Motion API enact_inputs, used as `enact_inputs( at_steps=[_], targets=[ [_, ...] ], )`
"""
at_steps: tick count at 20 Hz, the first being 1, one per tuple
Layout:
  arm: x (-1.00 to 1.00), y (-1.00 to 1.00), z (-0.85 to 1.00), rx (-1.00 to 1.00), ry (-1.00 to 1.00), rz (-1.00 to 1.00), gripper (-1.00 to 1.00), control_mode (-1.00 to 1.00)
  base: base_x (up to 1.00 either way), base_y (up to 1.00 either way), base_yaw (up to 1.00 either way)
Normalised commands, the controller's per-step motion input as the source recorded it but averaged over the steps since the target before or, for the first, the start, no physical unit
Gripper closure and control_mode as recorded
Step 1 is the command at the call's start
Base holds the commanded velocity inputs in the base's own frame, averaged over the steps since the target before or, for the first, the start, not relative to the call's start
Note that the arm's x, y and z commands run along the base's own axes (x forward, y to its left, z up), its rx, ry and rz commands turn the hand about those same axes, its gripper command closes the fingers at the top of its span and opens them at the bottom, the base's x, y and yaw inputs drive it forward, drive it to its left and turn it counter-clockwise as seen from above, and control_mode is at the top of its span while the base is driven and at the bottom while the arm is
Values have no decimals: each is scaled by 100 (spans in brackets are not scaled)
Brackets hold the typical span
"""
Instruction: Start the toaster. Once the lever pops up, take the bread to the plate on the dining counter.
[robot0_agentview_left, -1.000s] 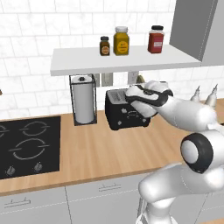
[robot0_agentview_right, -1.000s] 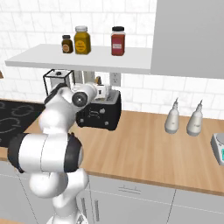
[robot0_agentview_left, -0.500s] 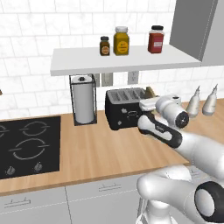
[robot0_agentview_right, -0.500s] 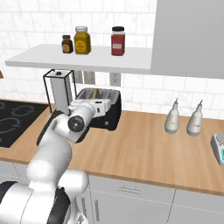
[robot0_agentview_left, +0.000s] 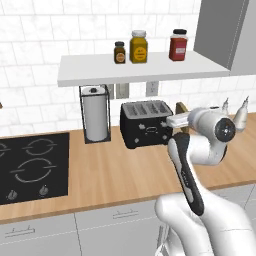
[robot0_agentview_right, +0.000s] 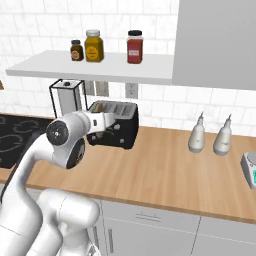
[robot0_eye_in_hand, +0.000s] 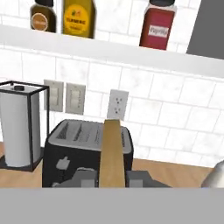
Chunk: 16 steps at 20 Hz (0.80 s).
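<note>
The black toaster (robot0_agentview_left: 145, 125) (robot0_agentview_right: 120, 126) (robot0_eye_in_hand: 70, 151) stands on the wood-topped wall counter against the tiled wall. My gripper (robot0_eye_in_hand: 112, 177) hangs in front of it, a little above the counter, and faces the wall. It is shut on the bread (robot0_eye_in_hand: 112, 153), a tan slice seen edge-on and upright between the fingers (robot0_eye_in_hand: 83, 177). From the base, the bread (robot0_agentview_left: 181, 107) (robot0_agentview_right: 98, 106) shows as a small tan piece at the hand's tip, just beside the toaster's top. The plate and the dining counter are out of view.
A paper-towel holder (robot0_agentview_left: 95, 120) stands left of the toaster, and a black hob (robot0_agentview_left: 30, 165) lies further left. The shelf (robot0_agentview_left: 140, 67) above carries three jars. Two pale bottles (robot0_agentview_right: 197, 135) stand on the counter to the right.
My hand was over the toaster's top a second ago. It has drawn back and away from the toaster with the bread in its grip, and the elbow has swung out toward the front.
</note>
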Motion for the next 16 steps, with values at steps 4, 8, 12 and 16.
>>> enact_inputs(
  at_steps=[4,8,12,16],
  targets=[
    [-100,0,42,-8,35,0,100,-100,0,0,0],
    [-99,0,27,-10,35,0,100,-100,0,0,0],
    [-88,0,5,-7,25,0,100,-100,0,0,0],
    [-23,0,0,-1,4,0,100,100,-72,0,-6]
  ],
)
